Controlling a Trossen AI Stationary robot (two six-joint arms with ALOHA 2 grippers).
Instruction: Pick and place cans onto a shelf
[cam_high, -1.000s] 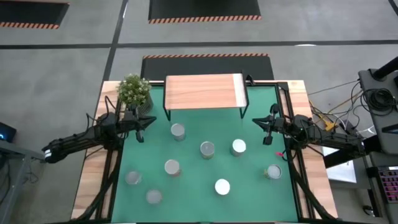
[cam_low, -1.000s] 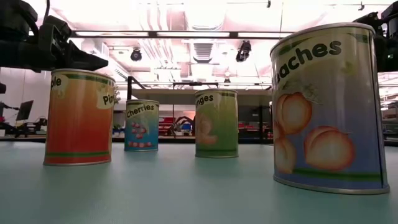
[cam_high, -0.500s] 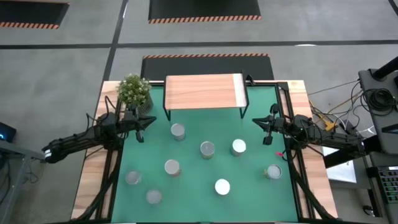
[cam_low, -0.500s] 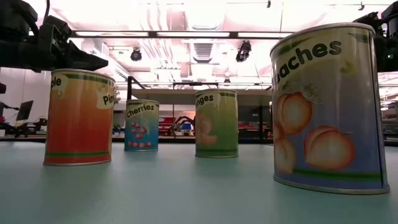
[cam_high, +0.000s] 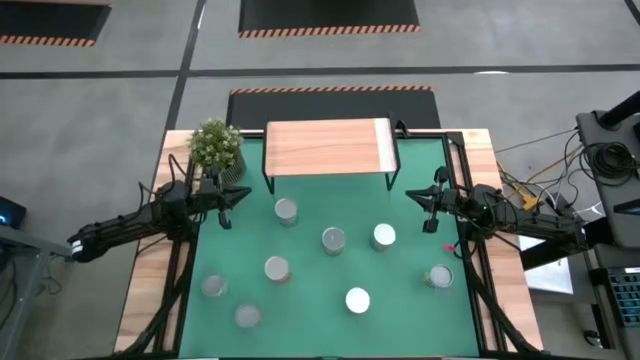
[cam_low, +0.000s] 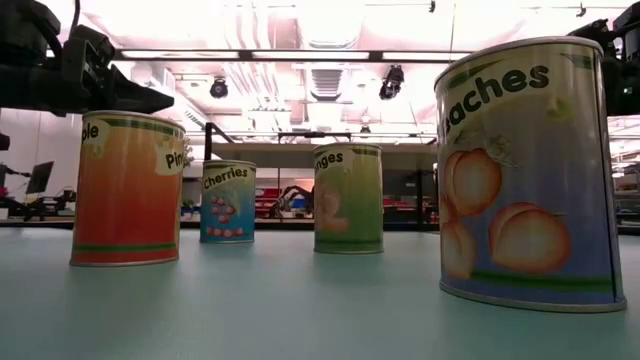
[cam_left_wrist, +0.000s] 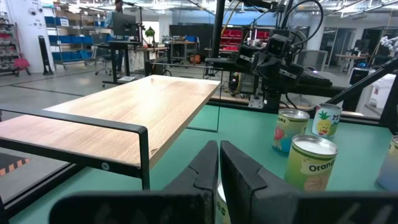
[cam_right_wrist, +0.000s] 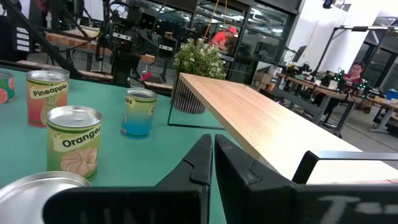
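Several cans stand upright on their bases on the green tabletop (cam_high: 310, 330), among them one (cam_high: 286, 211) near the shelf, one (cam_high: 333, 239) mid-table and one (cam_high: 439, 277) at the right. The low view shows labels: Pineapple (cam_low: 128, 190), Cherries (cam_low: 228, 201), Oranges (cam_low: 348, 198), Peaches (cam_low: 528, 175). The light-wood shelf (cam_high: 328, 146) stands on black legs at the far edge, bare on top. My left gripper (cam_high: 241, 194) hovers shut at the table's left, left of the shelf's front. My right gripper (cam_high: 412, 197) hovers shut at the right. Both point level and hold nothing.
A potted green plant (cam_high: 216, 146) stands at the far left corner beside the shelf. Wooden strips (cam_high: 150, 290) border the green top on both sides. Cables and equipment (cam_high: 600, 160) lie beyond the right edge. People show in the room behind, in the right wrist view.
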